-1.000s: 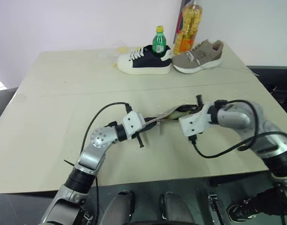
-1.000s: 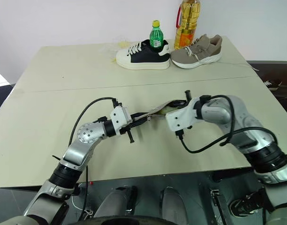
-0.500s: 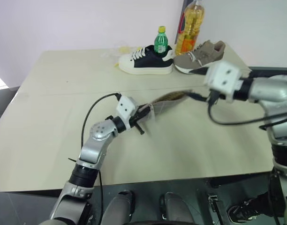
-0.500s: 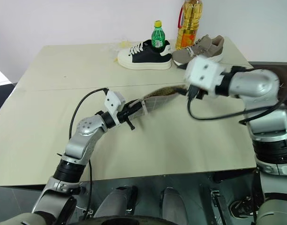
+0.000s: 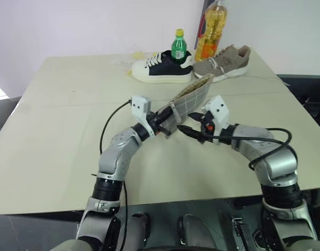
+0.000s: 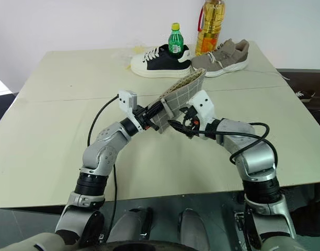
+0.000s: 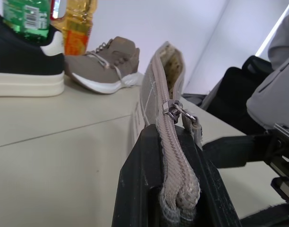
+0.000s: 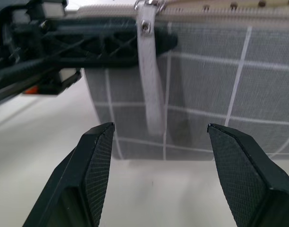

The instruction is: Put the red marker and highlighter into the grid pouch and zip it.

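From the head views, the left pincer (image 5: 162, 121) has raised the grid pouch (image 5: 189, 99) off the table (image 5: 55, 120), clamped on its lower end, above the table's middle. The right pincer (image 5: 185, 130) has swung back from the right edge and gapes empty just beside it.

Left wrist view: the zipper slider (image 7: 173, 110) sits near the clamped end, the mouth beyond unzipped.

Right wrist view: fingers (image 8: 95, 156) straddle the pull strap (image 8: 149, 85); zipping looks imminent.

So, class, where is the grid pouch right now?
The grid pouch is lifted off the table at centre, one end pinched in the left claw, with the open right claw beside it.
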